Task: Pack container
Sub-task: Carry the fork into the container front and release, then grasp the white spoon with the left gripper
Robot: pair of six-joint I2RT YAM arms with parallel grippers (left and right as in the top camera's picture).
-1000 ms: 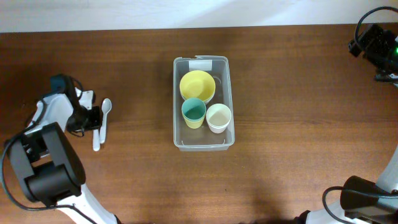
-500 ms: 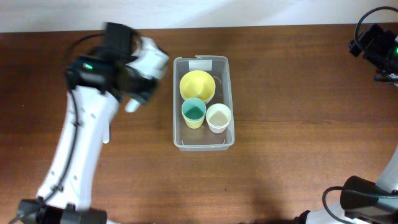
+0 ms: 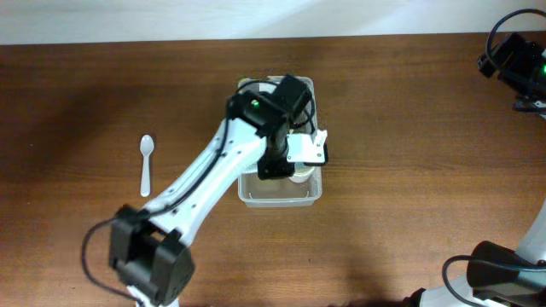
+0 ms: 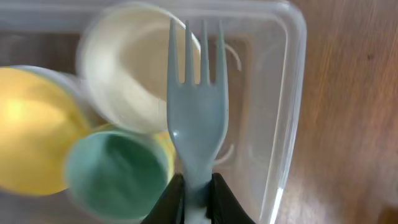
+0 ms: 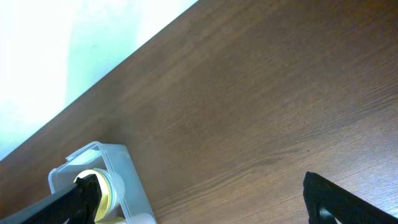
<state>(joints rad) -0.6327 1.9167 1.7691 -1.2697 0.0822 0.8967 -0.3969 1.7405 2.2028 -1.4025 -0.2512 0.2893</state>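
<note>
One container [image 3: 277,196] sits on the surface [image 3: 409,170], a brown wood-grain top. It is a clear, see-through plastic bin, rectangular with rounded corners and a raised rim. Its long axis runs from the far side of the overhead view to the near side. The near short end is uncovered, while the left arm [image 3: 213,175] crosses the far end.

Inside the container are a round yellow bowl [image 4: 31,130], a cream cup [image 4: 134,74] and a green-lined cup [image 4: 112,180]. All three are smooth plastic and blurred in the left wrist view.

The left end effector [image 4: 196,199] hangs over the container. Its dark fingers are closed narrowly on the handle of a pale blue plastic fork [image 4: 196,118]. The four tines point away from the fingers, above the cream cup and beside the container's side wall.

A white plastic spoon [image 3: 146,162] lies on the surface well to the left of the container, parallel to its long axis.

The right end effector [image 5: 198,186] is well apart from the container, with its black fingers spread wide and holding nothing.
</note>
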